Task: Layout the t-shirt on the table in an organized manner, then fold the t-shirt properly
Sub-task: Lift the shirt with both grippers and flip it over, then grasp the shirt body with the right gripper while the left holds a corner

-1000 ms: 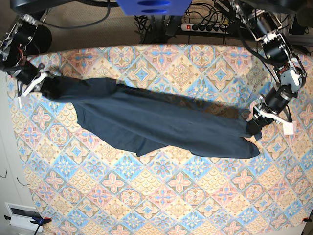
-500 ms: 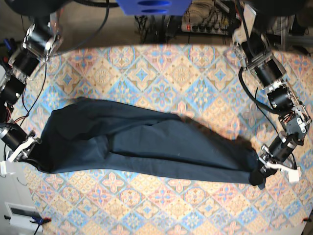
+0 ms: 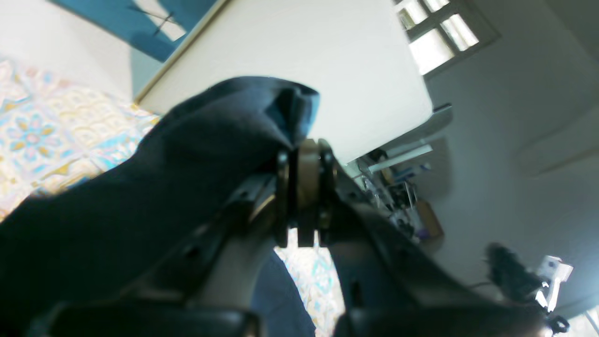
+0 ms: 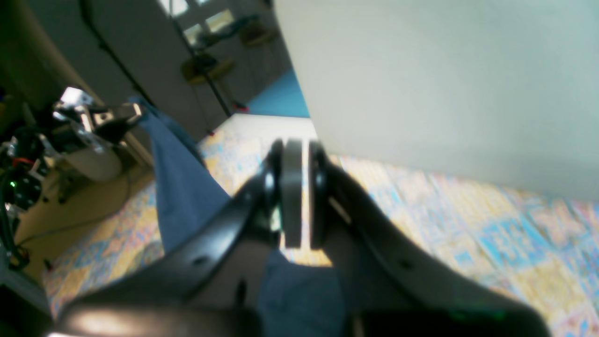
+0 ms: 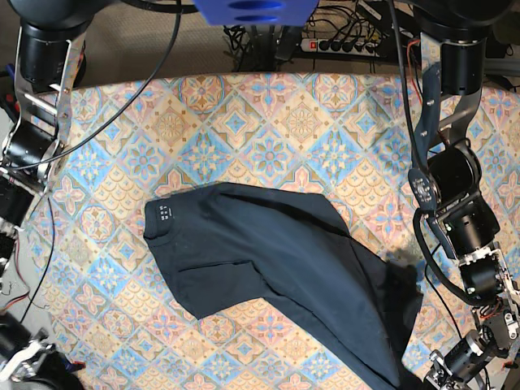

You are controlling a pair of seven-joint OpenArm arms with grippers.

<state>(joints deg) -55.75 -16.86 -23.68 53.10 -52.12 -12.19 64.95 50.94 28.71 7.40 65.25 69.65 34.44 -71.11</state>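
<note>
One dark navy t-shirt (image 5: pixel 276 268) lies spread across the near half of the table (image 5: pixel 244 122), running from a folded collar end with a small pale label (image 5: pixel 165 213) at the base view's left-centre down to the lower right corner. Its upper edge slants from the collar toward the right, and a flap overlaps the body along a diagonal crease near the middle. The cloth at the lower right rises off the surface toward the left gripper (image 3: pixel 304 154), whose jaws are pressed together on a bunched fold of the navy fabric; in the left wrist view the shirt drapes over the left finger and hangs down beneath it. In the base view that gripper sits at the very bottom right edge, mostly cut off.

The right gripper (image 4: pixel 295 159) has its jaws nearly together. In the right wrist view blue fabric lies below and behind the fingers, and a strip of it stretches away to the other arm; whether cloth is actually caught between the pads cannot be told. In the base view this gripper (image 5: pixel 24 357) is at the bottom left corner, well apart from the collar end of the shirt.

The tablecloth shows pastel pink, blue and yellow diamond tiles. Beyond the far edge, a power strip (image 5: pixel 341 45) and cables lie on the floor.
</note>
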